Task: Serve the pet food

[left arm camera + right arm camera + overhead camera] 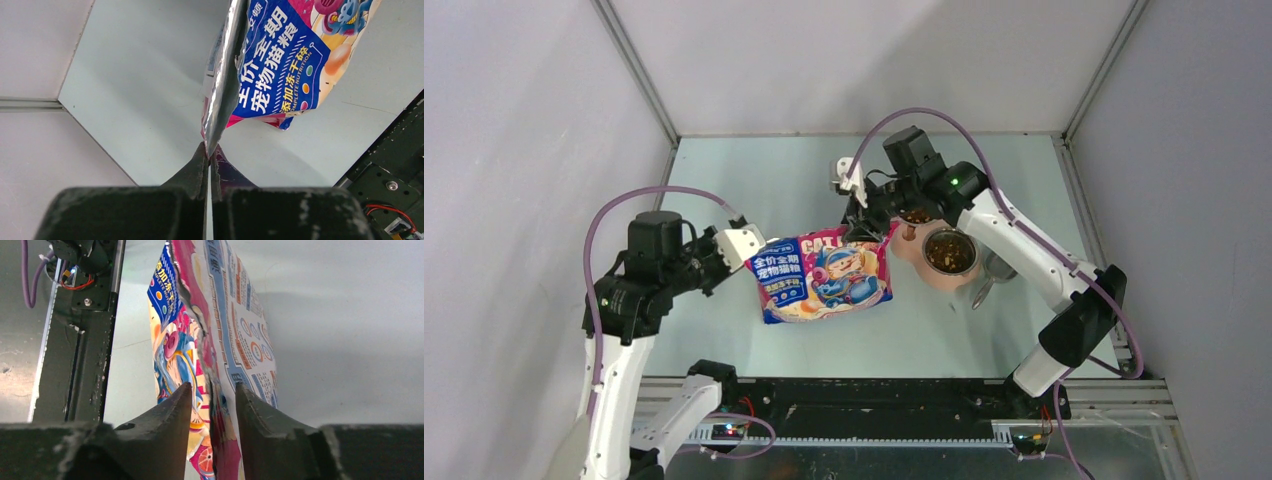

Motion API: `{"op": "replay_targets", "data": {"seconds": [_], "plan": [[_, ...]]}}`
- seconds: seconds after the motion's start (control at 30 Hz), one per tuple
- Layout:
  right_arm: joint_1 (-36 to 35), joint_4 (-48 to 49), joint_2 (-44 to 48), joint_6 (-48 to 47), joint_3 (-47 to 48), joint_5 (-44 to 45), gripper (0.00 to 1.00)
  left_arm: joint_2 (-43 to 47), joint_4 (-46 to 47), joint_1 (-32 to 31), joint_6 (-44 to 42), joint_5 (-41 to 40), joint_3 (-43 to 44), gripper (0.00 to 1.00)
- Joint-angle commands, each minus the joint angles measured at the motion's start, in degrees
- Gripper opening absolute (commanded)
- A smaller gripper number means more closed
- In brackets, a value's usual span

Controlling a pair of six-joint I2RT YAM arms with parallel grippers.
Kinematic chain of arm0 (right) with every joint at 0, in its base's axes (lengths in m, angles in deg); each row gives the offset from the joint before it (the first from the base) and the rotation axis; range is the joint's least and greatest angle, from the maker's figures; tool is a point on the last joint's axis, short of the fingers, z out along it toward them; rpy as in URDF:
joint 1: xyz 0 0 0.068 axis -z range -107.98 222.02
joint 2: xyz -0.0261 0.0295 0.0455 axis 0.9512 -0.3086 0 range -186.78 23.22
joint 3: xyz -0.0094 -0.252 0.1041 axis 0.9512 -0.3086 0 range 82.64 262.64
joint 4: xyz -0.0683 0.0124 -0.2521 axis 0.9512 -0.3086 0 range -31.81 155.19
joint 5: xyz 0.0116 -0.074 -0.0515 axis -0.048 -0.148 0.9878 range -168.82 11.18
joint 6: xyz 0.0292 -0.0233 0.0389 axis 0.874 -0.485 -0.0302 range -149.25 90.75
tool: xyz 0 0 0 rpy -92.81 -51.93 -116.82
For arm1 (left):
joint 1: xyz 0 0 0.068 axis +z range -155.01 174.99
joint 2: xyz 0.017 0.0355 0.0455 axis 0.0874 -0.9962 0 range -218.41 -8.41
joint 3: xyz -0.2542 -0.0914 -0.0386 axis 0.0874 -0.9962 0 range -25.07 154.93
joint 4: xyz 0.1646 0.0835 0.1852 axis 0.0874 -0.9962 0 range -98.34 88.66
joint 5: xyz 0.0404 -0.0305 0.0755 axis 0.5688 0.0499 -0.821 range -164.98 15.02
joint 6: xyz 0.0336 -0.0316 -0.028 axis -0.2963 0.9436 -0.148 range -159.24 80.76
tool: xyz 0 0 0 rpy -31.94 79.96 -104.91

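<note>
At mid-table, the bag [824,280] stands on the table between the two arms, its long axis running left to right in the top view and rising slightly toward the right. Left gripper [207,150]: clenched on the bag's left corner, film pinched flat between the fingers. Right gripper [212,390]: jaws parted, the bag's torn edge standing in the gap with neither finger seen pressing it; read as released. Pet food [948,253]: brown kibble lies in the cups of the pink dish [911,243], just right of the bag's right end, beneath the right arm. Any kibble inside the bag is hidden. Judgement: the bag rests on the table, held by the left claw alone. The right arm is nearer the dish, and the torn edge runs along the bag's top between the grippers.
</note>
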Motion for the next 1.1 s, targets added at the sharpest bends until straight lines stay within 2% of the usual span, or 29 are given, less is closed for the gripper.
{"op": "replay_targets", "data": {"seconds": [0.0, 0.13, 0.3, 0.43, 0.5, 0.53, 0.57, 0.6, 0.63, 0.7, 0.87, 0.9, 0.93, 0.97, 1.0, 1.03, 1.07], "plan": [[-2.8, -1.4, 1.0, -2.7, 3.4, 1.3, 0.44, -0.6, -0.2, 0.2, 0.7, 3.7, 2.2, 0.0], [-6.3, 0.5, -1.5, -2.6, 5.2, 5.0, 0.47, -0.3, 0.2, 0.2, 2.1, 4.3, 2.2, 0.0], [-8.0, 3.3, -4.3, 1.5, 8.0, 5.2, 0.46, 0.6, 0.7, 0.2, 2.6, 3.7, 2.0, 0.0], [-8.5, 4.6, -6.0, 2.7, 9.9, 6.4, 0.38, 1.2, 2.4, 0.2, 3.7, 3.4, 1.8, 0.0], [-8.8, 4.7, -6.4, 2.3, 10.1, 7.5, 0.32, 1.3, 2.6, 0.2, 3.7, 4.3, 2.0, 0.21], [-8.7, 4.6, -6.5, 2.0, 10.0, 7.7, 0.29, 1.4, 2.3, 0.2, 3.3, 5.4, 1.9, 0.38], [-8.7, 4.4, -6.6, 1.9, 10.0, 7.8, 0.19, 1.5, 2.3, 0.2, 2.4, 6.1, 1.7, 0.5], [-8.8, 4.2, -6.6, 1.4, 9.9, 7.8, 0.14, 1.6, 2.8, 0.2, 2.2, 7.6, 0.9, 0.54], [-8.8, 3.9, -6.6, 1.2, 9.8, 7.5, 0.05, 1.8, 3.3, 0.2, 2.5, 8.4, 0.4, 0.59], [-8.8, 3.8, -6.5, 1.0, 9.7, 7.0, 0.0, 1.5, 5.4, 0.2, 3.3, 10.6, -1.0, 0.61], [-8.7, 3.7, -6.6, 1.1, 10.0, 6.9, 0.0, -1.9, 9.3, -0.2, 4.1, 14.3, -2.2, 0.57], [-8.7, 3.6, -6.5, 1.1, 10.0, 7.2, 0.01, -2.5, 9.5, -0.3, 3.8, 14.5, -2.0, 0.52], [-8.8, 3.4, -6.4, 1.0, 10.0, 7.8, 0.06, -3.5, 9.5, -0.3, 3.6, 14.7, -1.8, 0.49], [-8.8, 2.7, -6.4, 0.5, 10.1, 8.1, 0.19, -3.9, 9.3, -0.4, 3.1, 14.5, -1.7, 0.4], [-8.8, 2.3, -6.2, 0.1, 10.0, 9.2, 0.23, -4.6, 9.1, -0.4, 2.8, 14.3, -1.4, 0.34], [-8.4, 1.4, -5.9, -1.0, 9.5, 9.6, 0.27, -4.9, 8.4, -0.4, 2.0, 13.8, -1.3, 0.22], [-8.1, 0.7, -5.2, -1.6, 9.1, 9.9, 0.27, -5.1, 7.9, -0.4, 1.4, 13.5, -1.1, 0.16]]}}
